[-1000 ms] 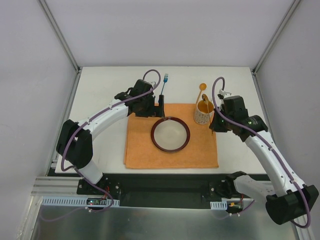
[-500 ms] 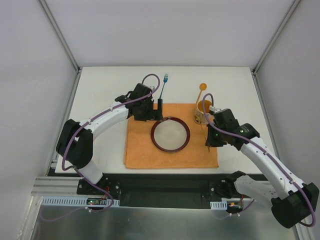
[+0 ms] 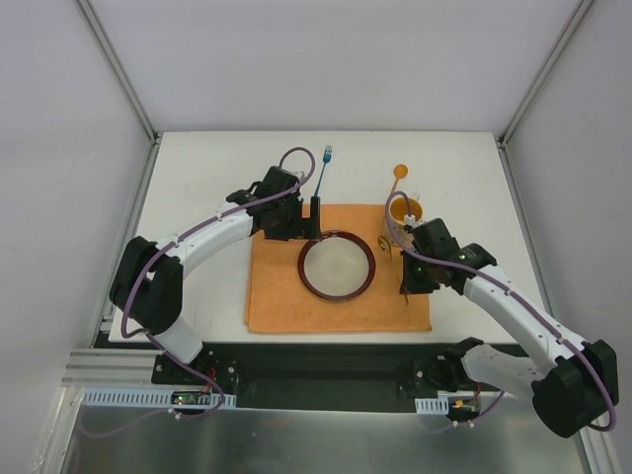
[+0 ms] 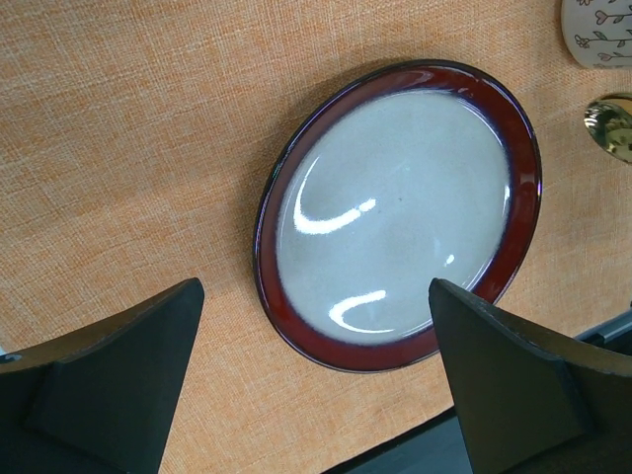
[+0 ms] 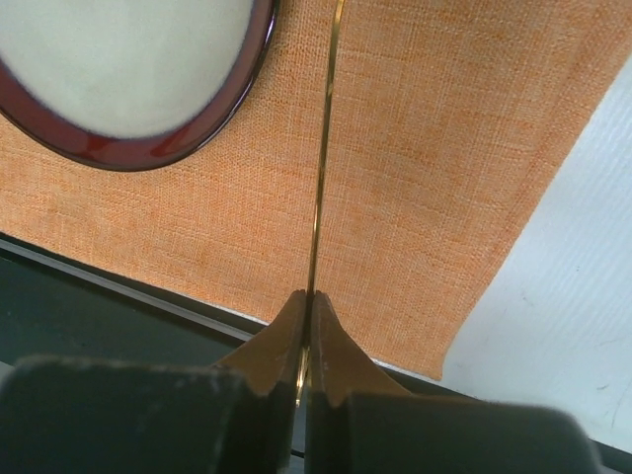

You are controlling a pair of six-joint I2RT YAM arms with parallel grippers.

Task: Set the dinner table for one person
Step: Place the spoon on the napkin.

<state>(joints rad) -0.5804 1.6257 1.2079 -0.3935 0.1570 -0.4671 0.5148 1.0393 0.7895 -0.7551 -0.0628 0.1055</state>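
DINNER FOR ONE: The white dinner table (image 3: 197,168) runs its long axis left to right, spreading beneath both grippers and out past them on every side. An orange placemat (image 3: 286,296) lies under them, its red-rimmed plate (image 3: 337,266) directly below the left gripper (image 4: 314,284), whose jaws are spread wide and hold nothing. The right gripper (image 5: 307,306), fingers pressed together, pinches the thin handle of a gold spoon (image 5: 324,148) that stretches forward from its fingertips alongside the plate's rim. A patterned mug (image 4: 597,35) sits just beyond the right gripper, and a blue fork (image 3: 324,166) lies beyond the left.
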